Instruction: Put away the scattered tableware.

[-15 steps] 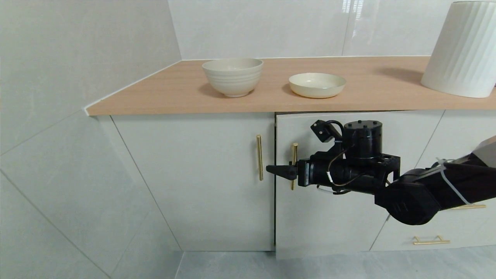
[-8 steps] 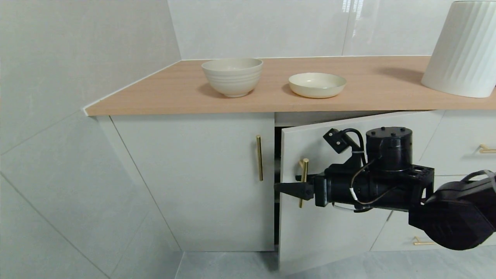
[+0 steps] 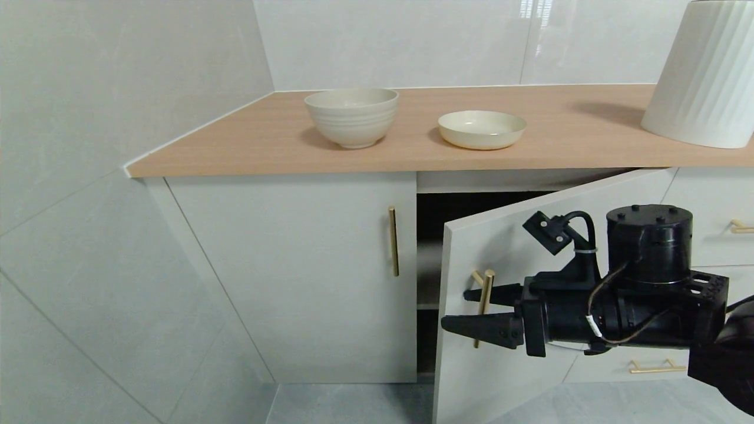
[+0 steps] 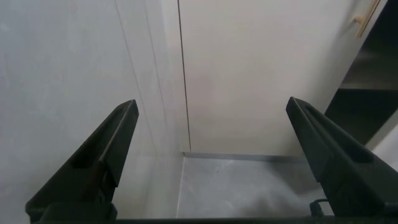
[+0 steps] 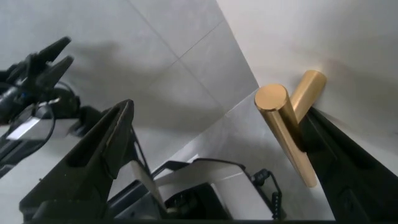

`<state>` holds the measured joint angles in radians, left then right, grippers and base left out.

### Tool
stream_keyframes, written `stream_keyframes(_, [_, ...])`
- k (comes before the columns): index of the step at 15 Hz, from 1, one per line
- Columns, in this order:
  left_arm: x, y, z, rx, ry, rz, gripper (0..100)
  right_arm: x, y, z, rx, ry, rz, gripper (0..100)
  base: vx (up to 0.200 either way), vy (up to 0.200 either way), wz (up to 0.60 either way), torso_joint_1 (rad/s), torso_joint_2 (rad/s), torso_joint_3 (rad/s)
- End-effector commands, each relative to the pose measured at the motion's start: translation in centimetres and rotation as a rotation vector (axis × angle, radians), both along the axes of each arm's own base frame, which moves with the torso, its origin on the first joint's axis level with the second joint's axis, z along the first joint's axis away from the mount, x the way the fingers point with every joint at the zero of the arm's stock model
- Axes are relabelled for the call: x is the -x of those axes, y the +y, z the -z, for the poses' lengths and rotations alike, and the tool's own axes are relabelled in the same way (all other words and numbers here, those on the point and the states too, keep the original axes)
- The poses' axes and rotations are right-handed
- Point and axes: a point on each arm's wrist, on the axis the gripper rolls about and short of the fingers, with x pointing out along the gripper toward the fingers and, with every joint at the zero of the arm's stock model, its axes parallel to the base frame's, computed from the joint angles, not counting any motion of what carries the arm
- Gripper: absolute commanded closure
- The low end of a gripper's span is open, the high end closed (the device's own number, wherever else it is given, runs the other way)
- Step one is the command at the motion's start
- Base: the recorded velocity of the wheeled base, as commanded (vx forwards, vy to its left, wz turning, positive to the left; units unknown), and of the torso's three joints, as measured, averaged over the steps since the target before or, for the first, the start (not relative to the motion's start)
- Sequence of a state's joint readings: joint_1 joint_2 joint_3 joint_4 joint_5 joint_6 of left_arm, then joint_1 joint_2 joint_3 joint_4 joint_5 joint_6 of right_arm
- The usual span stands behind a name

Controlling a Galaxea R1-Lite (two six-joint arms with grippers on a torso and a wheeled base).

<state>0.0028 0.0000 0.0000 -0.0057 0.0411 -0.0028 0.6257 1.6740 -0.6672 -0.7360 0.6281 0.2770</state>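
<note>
In the head view my right claw sits low at the pale grey cupboard door under the wooden tabletop. The door stands swung partway out, and its slim brass bar handle runs upright between my 2 fingers. The right wrist view brings that handle up close and settles what the head view leaves unclear; the claw is spread wide, 1 finger lies against the bar and the other is well apart from it, so nothing is pinched.

The tableware is on the tabletop in the head view; a beige ribbed ceramic bowl sits toward the left corner, and a shallow cream dish is near it on the right, not touching; both are upright. A tall white ribbed container stands well off at the right end. Behind the swung door the cupboard is dark, with a pale shelf across it; the neighbouring closed door has its own brass handle.

The left wrist view shows my left claw fully spread and holding nothing; it faces the closed door and the grey floor, with the tip of a brass handle beside the dark opening.
</note>
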Motion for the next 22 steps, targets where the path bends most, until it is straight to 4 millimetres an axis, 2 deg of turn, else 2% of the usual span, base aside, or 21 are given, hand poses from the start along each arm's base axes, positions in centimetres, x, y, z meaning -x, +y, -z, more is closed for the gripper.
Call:
stream_keyframes(1, [0.0,0.0,0.0,0.000,0.000,-0.001,0,0.7,-0.5,-0.3,-0.009,-0.009,-0.004,0,0.000,0.000,0.00,0.000,0.00,0.000])
stream_keyframes(4, [0.0,0.0,0.0,-0.001,-0.003,0.001,0,1.7,-1.2,0.0,-0.004,-0.003,-0.004,0,0.000,0.000,0.00,0.000,0.00,0.000])
stream_keyframes(5, [0.2,0.0,-0.8,0.002,-0.039,0.004,0,1.9,-1.3,0.2,-0.005,-0.004,-0.004,0,0.000,0.000,0.00,0.000,0.00,0.000])
stream_keyframes(7, [1.1,-0.1,-4.5,0.002,-0.094,0.084,0,2.1,-1.5,0.4,-0.009,-0.009,-0.004,0,0.000,0.000,0.00,0.000,0.00,0.000])
stream_keyframes(8, [1.1,-0.1,-4.5,0.002,-0.094,0.084,0,2.1,-1.5,0.4,-0.009,-0.009,-0.004,0,0.000,0.000,0.00,0.000,0.00,0.000])
stream_keyframes(9, [-0.4,-0.4,-10.1,0.000,-0.013,0.214,0,2.0,-1.5,0.3,-0.019,-0.024,-0.004,0,0.000,0.000,0.00,0.000,0.00,0.000])
stream_keyframes(10, [-2.3,-0.5,-12.9,0.002,0.027,0.237,0,2.0,-1.5,0.3,-0.023,-0.030,-0.002,0,0.000,0.000,0.00,0.000,0.00,0.000])
stream_keyframes(11, [-4.9,-0.6,-15.6,0.001,0.068,0.257,0,2.1,-1.5,0.4,-0.021,-0.027,-0.002,0,0.000,0.000,0.00,0.000,0.00,0.000])
stream_keyframes(13, [-10.1,-0.8,-18.5,0.008,0.129,0.311,0,2.0,-1.4,0.3,-0.025,-0.031,-0.001,0,0.000,0.000,0.00,0.000,0.00,0.000])
stream_keyframes(15, [-14.4,-1.2,-19.3,0.018,0.127,0.361,0,2.2,-1.6,0.7,-0.017,-0.020,0.000,0,0.000,0.000,0.00,0.000,0.00,0.000])
stream_keyframes(17, [-17.1,-3.0,-18.8,0.018,0.140,0.506,0,2.3,-1.6,0.9,-0.010,-0.011,0.000,0,0.000,0.000,0.00,0.000,0.00,0.000])
stream_keyframes(20, [-20.2,-6.3,-17.0,0.059,0.258,0.651,0,2.7,-1.9,1.6,0.006,0.011,0.000,0,0.000,0.000,0.00,0.000,0.00,0.000])
stream_keyframes(22, [-22.6,-8.5,-16.0,0.054,0.265,0.711,0,2.6,-1.9,1.6,0.005,0.010,0.000,0,0.000,0.000,0.00,0.000,0.00,0.000])
